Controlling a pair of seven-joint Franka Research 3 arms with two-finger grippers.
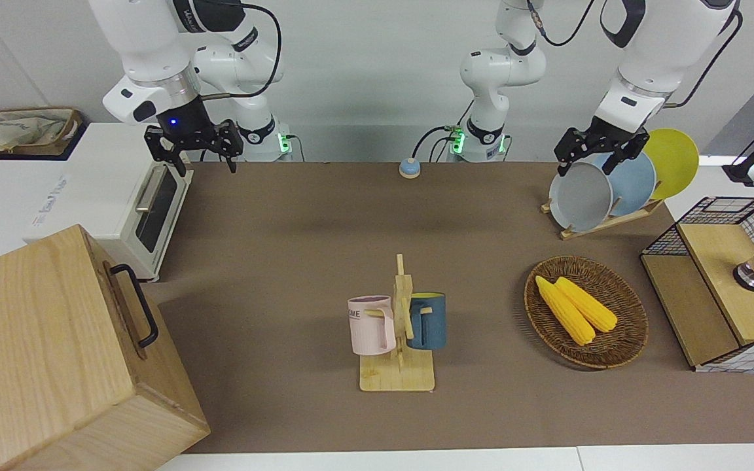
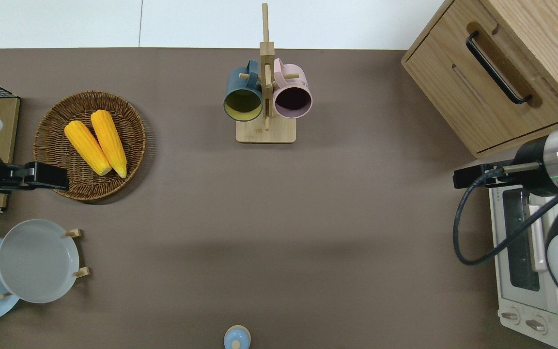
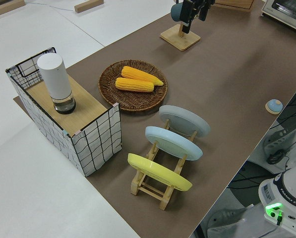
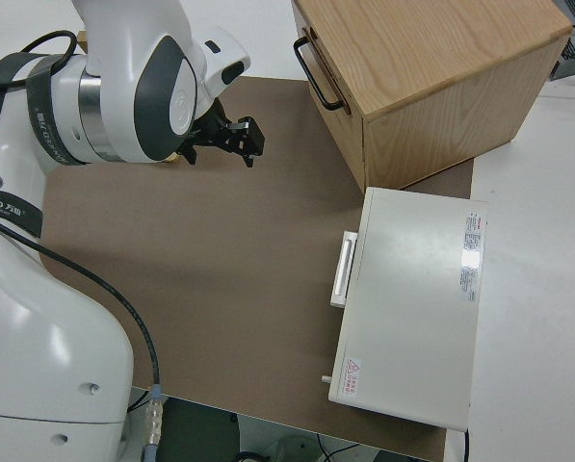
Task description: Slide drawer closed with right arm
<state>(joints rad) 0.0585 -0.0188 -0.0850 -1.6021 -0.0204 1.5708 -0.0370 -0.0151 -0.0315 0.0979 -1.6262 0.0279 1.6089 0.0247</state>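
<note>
1. Brown matting covers the bench (image 1: pixel 324 216), with white surface showing past its edges.
2. At the right arm's end of the bench, farthest from the robots, sits the pale wooden cabinet (image 1: pixel 43 353), turned at an angle.
3. Its drawer (image 2: pixel 482 92) sits flush in the cabinet front, with the black loop handle (image 2: pixel 497 68) on its panel; a thin dark seam runs below it.
4. The right pincer (image 1: pixel 194 145) hangs in the air over the bench mat just beside the toaster oven's front, clear of the drawer and touching nothing; its fingers (image 1: pixel 231 157) stand wide apart and hold nothing. A blue light shows on its wrist.
5. A white toaster oven (image 1: pixel 122 203) stands just beside the cabinet, nearer to the robots.
6. Mid-bench, a wooden mug rack (image 1: pixel 400 340) carries a pink mug (image 1: pixel 370 324) and a dark blue mug (image 1: pixel 429 320).
7. Toward the left arm's end lies a wicker basket (image 1: pixel 619 347) holding two corn cobs (image 1: pixel 576 311).
8. Nearer to the robots than the basket, a plate rack (image 3: pixel 152 186) holds a grey, a blue and a yellow plate.
9. A wood-and-wire box (image 1: pixel 717 307) stands at the left arm's end of the bench.
10. The left arm is parked; its pincer (image 1: pixel 596 154) has fingers spread open and empty.
</note>
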